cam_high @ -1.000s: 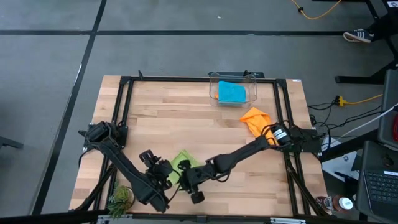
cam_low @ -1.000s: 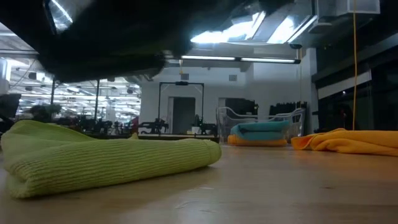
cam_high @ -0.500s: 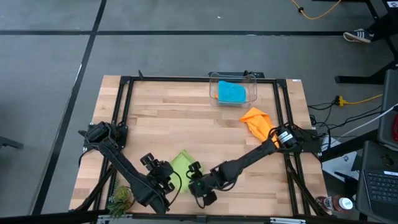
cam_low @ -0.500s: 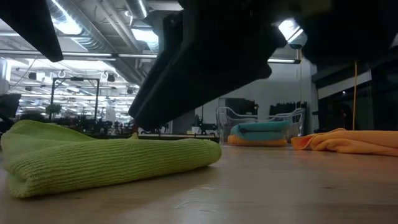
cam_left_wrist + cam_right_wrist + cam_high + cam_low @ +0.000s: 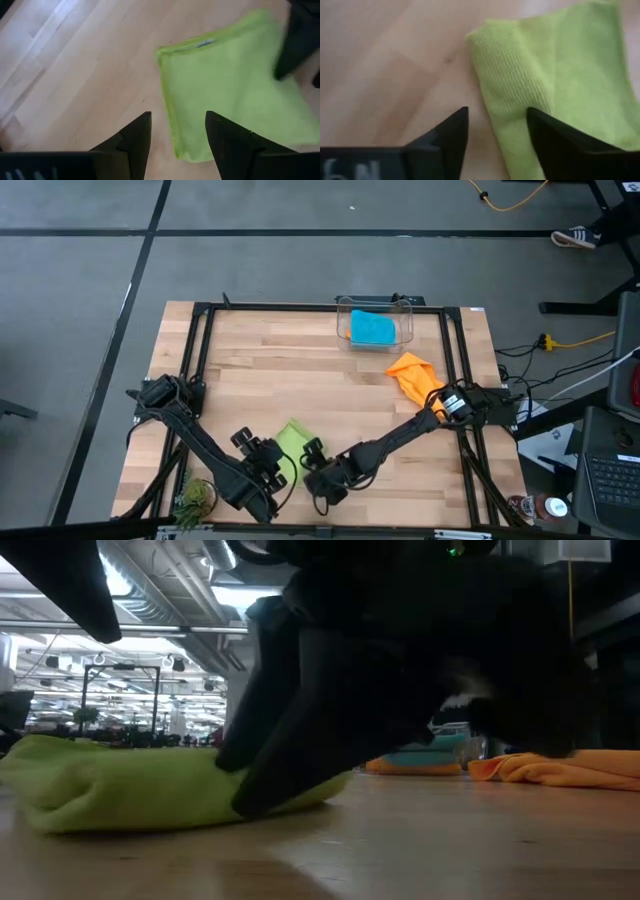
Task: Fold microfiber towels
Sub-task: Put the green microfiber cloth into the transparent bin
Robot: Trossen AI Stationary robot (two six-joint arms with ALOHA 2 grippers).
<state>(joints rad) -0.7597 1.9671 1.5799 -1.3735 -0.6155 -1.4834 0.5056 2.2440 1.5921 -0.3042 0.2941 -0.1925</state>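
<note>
The left gripper hovers low at the front of the table, with its fingers apart and nothing between them. Compared with one second ago it sits a little more to the right, closer to the lime green towel. This towel lies folded on the wood just ahead of the left fingers and directly between the two grippers. In the low view it looks flatter and more pressed down than before, when it was a higher roll.

The right gripper is on the other side of the same towel, with its fingers apart at the rolled edge of the cloth and holding nothing. One second ago this arm lay across the towel; now its fingers are lowered close to the table.

Far behind the right gripper, an orange towel lies crumpled on the table. Beyond it, the teal-blue towel rests inside the clear bin; both are unchanged.
</note>
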